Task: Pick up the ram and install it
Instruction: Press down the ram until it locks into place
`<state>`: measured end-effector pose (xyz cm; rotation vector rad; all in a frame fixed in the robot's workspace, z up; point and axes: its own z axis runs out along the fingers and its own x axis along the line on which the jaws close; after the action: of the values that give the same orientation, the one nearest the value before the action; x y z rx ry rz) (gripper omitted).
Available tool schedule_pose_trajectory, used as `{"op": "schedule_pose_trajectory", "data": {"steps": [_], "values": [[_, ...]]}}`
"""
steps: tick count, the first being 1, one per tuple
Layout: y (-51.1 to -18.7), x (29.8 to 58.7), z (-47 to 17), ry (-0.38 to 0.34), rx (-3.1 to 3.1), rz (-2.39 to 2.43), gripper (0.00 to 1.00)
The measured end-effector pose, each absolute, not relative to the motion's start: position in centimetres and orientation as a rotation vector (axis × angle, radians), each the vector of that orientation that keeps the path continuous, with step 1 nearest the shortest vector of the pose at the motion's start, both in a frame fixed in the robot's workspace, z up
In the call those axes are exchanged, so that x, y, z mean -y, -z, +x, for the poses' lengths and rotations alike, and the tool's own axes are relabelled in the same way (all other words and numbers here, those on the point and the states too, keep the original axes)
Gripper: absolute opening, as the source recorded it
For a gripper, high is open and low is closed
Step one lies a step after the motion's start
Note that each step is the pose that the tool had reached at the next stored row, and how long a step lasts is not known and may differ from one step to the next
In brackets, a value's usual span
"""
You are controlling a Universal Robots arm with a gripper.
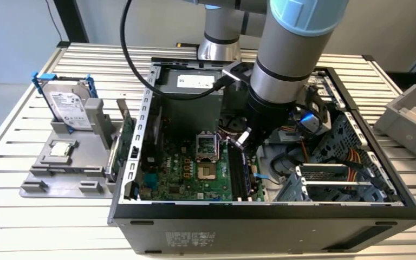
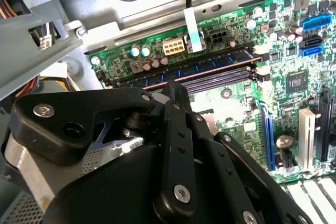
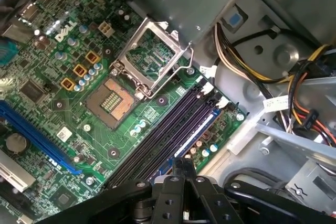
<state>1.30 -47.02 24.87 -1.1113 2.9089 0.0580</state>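
The ram (image 2: 210, 66) is a long dark-blue stick with small chips, standing along the outermost of the black motherboard slots (image 3: 157, 140), between white end latches (image 2: 258, 50). My gripper (image 2: 176, 85) reaches down inside the open computer case (image 1: 266, 219), right over the middle of that stick. In the first wrist view its two black fingers (image 3: 178, 174) stand close together with only a thin gap, the gripper (image 3: 184, 163) shut on the ram's upper edge. In the exterior view the gripper (image 1: 238, 145) hangs just above the slot row.
An open CPU socket (image 3: 113, 100) lies beside the slots. Bundled cables (image 3: 294, 103) and a metal drive cage (image 1: 338, 181) crowd the other side. Outside the case, a hard drive in a blue bracket (image 1: 71, 105) and a green card (image 1: 125, 143) stand on a grey holder.
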Motion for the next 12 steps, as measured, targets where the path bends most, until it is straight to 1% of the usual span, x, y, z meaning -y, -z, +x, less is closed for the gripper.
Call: {"op": "schedule_pose_trajectory", "data": {"steps": [12], "values": [[-24.86,47.03,1.30,-0.061,-2.806,-1.358,0.00]]}}
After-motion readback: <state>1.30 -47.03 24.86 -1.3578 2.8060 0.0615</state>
